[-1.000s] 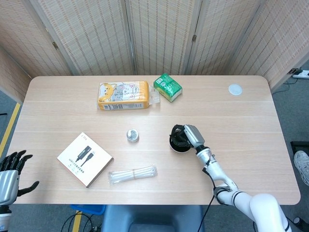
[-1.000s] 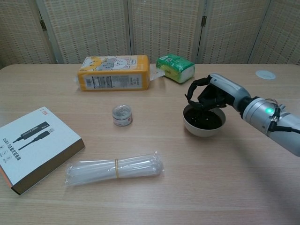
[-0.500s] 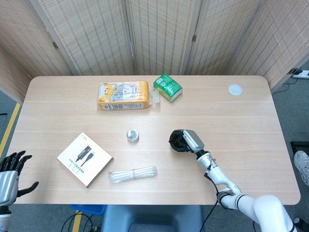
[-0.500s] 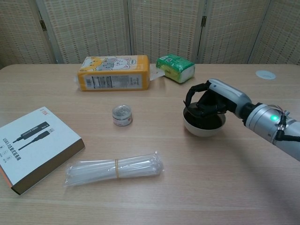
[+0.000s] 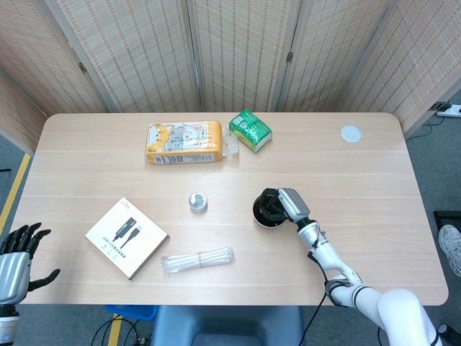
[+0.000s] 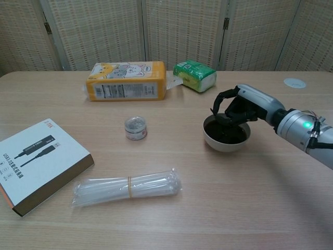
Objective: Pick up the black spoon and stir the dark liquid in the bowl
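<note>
We are seeing the left hand hanging off the near left corner of the table, its fingers spread apart and grasping nothing. Moving right, a white box with a printed cable is lying near the front edge, and a clear bundle of straws is lying just beside it. Behind these, a small round tin is sitting alone, and at the back a yellow pack with cat pictures is lying next to a green packet. Further right, the white bowl is sitting on the table with dark liquid filling it. The right hand is hovering over the bowl's far rim, its fingers curling downward toward the liquid. We are making out something thin and dark under the fingertips, likely the black spoon, but we cannot tell for certain whether the hand is grasping it. A small white disc is lying near the far right corner.
</note>
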`<state>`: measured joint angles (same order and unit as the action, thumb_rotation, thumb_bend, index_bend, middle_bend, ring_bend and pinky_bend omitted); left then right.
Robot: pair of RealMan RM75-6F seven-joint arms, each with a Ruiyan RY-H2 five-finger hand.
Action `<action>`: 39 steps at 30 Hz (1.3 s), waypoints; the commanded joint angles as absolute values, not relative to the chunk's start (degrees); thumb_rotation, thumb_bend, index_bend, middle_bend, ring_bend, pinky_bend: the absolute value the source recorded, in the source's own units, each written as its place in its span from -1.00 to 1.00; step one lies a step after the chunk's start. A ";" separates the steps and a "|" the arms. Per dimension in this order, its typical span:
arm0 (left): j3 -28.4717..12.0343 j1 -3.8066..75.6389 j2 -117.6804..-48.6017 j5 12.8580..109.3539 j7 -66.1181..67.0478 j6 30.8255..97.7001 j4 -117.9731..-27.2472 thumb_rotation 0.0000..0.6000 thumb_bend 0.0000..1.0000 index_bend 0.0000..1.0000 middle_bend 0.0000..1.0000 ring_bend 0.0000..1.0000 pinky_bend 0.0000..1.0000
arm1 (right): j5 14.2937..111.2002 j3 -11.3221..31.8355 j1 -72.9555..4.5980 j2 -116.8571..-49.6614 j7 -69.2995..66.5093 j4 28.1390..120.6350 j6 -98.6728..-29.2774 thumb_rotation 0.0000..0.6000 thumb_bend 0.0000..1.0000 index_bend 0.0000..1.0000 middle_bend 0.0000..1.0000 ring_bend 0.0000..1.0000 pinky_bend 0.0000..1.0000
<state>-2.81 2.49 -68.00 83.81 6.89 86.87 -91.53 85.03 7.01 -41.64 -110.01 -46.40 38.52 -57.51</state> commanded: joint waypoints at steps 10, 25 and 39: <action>-2.75 2.35 -67.83 83.54 6.68 86.89 -91.42 1.00 -0.63 -0.54 -0.70 -0.76 -0.72 | 86.16 6.39 -42.87 -112.12 -49.50 37.68 -57.66 1.00 0.04 0.58 1.00 1.00 1.00; -2.98 3.00 -68.60 84.07 6.21 86.63 -90.83 1.00 -0.63 -0.54 -0.70 -0.76 -0.72 | 85.63 5.12 -40.24 -107.30 -45.84 39.94 -57.53 1.00 0.07 0.58 1.00 1.00 1.00; -3.11 2.93 -68.28 83.42 6.61 86.67 -90.99 1.00 -0.63 -0.54 -0.70 -0.76 -0.72 | 86.04 6.76 -44.51 -110.50 -47.73 37.08 -55.93 1.00 0.07 0.58 1.00 1.00 1.00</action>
<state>-3.11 2.92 -68.28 83.43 6.61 86.67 -90.99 85.97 6.83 -44.44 -110.42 -47.68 37.08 -55.93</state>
